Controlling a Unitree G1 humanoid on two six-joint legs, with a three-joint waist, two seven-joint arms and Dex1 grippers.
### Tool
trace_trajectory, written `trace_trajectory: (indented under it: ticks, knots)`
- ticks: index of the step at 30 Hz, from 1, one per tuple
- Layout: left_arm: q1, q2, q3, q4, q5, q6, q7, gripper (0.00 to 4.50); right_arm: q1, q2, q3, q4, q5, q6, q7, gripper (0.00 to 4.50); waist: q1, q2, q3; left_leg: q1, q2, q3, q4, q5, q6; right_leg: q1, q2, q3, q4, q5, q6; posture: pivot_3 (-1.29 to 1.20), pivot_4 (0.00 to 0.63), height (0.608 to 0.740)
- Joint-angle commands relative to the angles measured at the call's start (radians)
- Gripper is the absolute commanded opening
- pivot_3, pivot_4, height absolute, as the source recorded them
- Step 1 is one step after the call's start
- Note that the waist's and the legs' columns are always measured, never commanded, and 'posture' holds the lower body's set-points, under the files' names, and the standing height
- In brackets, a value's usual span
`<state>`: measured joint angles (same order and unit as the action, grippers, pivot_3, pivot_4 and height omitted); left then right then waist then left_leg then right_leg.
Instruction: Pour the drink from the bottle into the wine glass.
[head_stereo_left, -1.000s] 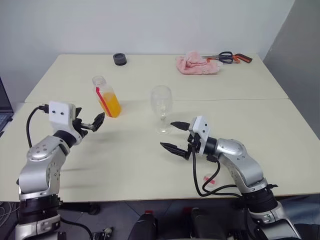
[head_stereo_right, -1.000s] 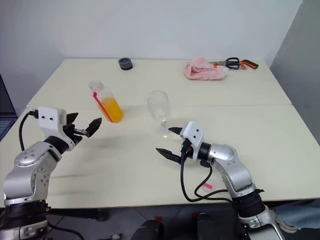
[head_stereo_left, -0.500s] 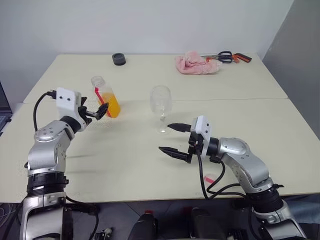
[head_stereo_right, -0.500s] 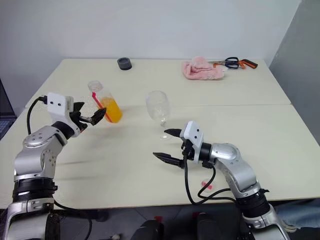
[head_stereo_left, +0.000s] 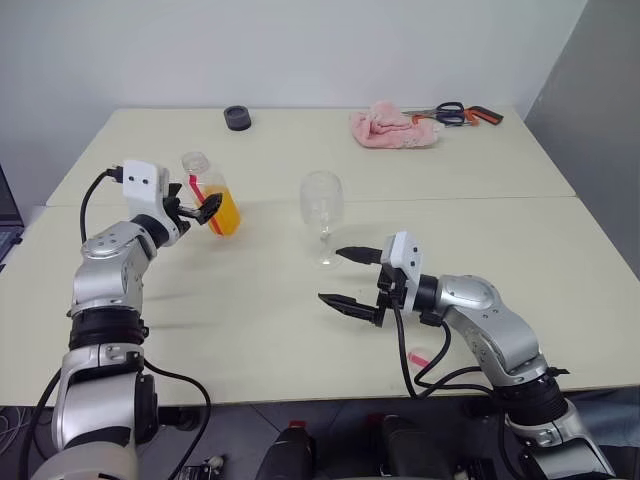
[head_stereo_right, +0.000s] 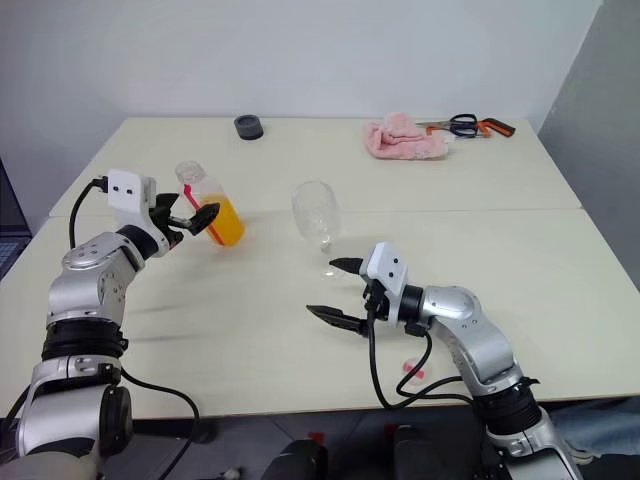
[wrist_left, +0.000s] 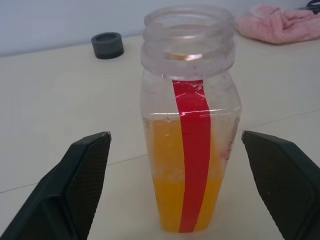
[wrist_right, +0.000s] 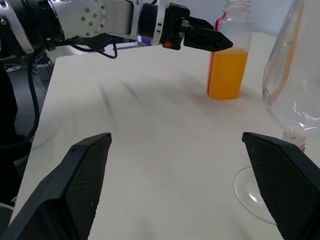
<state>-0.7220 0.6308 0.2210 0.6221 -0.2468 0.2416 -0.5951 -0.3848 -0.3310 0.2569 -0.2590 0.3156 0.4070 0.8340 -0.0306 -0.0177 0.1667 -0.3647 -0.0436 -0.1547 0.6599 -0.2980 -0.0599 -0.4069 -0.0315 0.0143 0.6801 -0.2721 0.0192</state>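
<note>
Since a second ago the left claw (head_stereo_left: 203, 212) has advanced, jaws spread, to flank the upright bottle (head_stereo_left: 212, 192) on the bench (head_stereo_left: 300, 330), and should close squarely below the neck, while the right claw (head_stereo_left: 348, 277) waits open near the wine glass (head_stereo_left: 322, 215).

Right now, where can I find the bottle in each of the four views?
Left eye view: bottle, left of centre.
Right eye view: left of centre.
Left wrist view: centre.
Right wrist view: top right.
Shared landmark in all but the left wrist view: wine glass, beside it.
</note>
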Motion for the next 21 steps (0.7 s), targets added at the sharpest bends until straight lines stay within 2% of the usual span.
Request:
trace_trajectory:
  ticks: [1, 3, 6, 13, 14, 17, 21]
  knots:
    - [-0.062, 0.012, -0.01, 0.066, 0.022, -0.06, -0.032, 4.5, -0.017, -0.002, -0.004, -0.046, 0.007, -0.008, -0.005, 4.46, 0.0, 0.0, 0.0, 0.0, 0.0, 0.0, 0.0, 0.0, 0.0, 0.0, 0.0, 0.0, 0.0, 0.0, 0.0, 0.0, 0.15, 0.74]
    - [-0.084, 0.011, -0.013, 0.104, 0.026, -0.079, -0.043, 4.5, -0.015, -0.003, -0.004, -0.049, 0.008, -0.008, -0.007, 4.46, -0.001, 0.0, 0.0, 0.0, 0.0, 0.0, 0.0, 0.0, 0.0, 0.0, 0.0, 0.0, 0.0, 0.0, 0.0, 0.0, 0.15, 0.74]
    - [-0.119, 0.009, -0.017, 0.161, 0.034, -0.102, -0.05, 3.88, -0.015, -0.004, -0.004, -0.051, 0.009, -0.007, -0.01, 4.5, -0.001, 0.0, 0.0, 0.0, 0.0, 0.0, 0.0, 0.0, 0.0, 0.0, 0.0, 0.0, 0.0, 0.0, 0.0, 0.0, 0.15, 0.74]
    - [-0.143, 0.004, -0.004, 0.216, 0.027, -0.125, -0.055, 1.82, -0.011, -0.003, -0.004, -0.063, 0.01, -0.006, -0.016, 4.5, -0.001, 0.0, 0.0, 0.0, 0.0, 0.0, 0.0, 0.0, 0.0, 0.0, 0.0, 0.0, 0.0, 0.0, 0.0, 0.0, 0.15, 0.74]
    - [-0.141, 0.003, -0.003, 0.214, 0.025, -0.125, -0.055, 1.68, -0.009, -0.003, -0.004, -0.066, 0.01, -0.005, -0.016, 4.5, -0.001, 0.0, 0.0, 0.0, 0.0, 0.0, 0.0, 0.0, 0.0, 0.0, 0.0, 0.0, 0.0, 0.0, 0.0, 0.0, 0.15, 0.74]
    - [-0.133, 0.002, 0.006, 0.206, 0.017, -0.121, -0.046, 1.66, -0.005, -0.004, -0.004, -0.075, 0.01, -0.006, -0.019, 4.5, -0.002, 0.0, 0.0, 0.0, 0.0, 0.0, 0.0, 0.0, 0.0, 0.0, 0.0, 0.0, 0.0, 0.0, 0.0, 0.0, 0.15, 0.74]
    - [-0.098, -0.014, -0.017, 0.076, 0.011, -0.122, -0.071, 1.66, -0.015, -0.012, -0.026, -0.114, 0.015, 0.001, -0.037, 4.5, -0.002, 0.0, 0.0, -0.001, 0.0, 0.0, 0.0, 0.0, 0.0, 0.0, 0.0, 0.0, 0.0, 0.0, 0.0, 0.0, 0.15, 0.74]
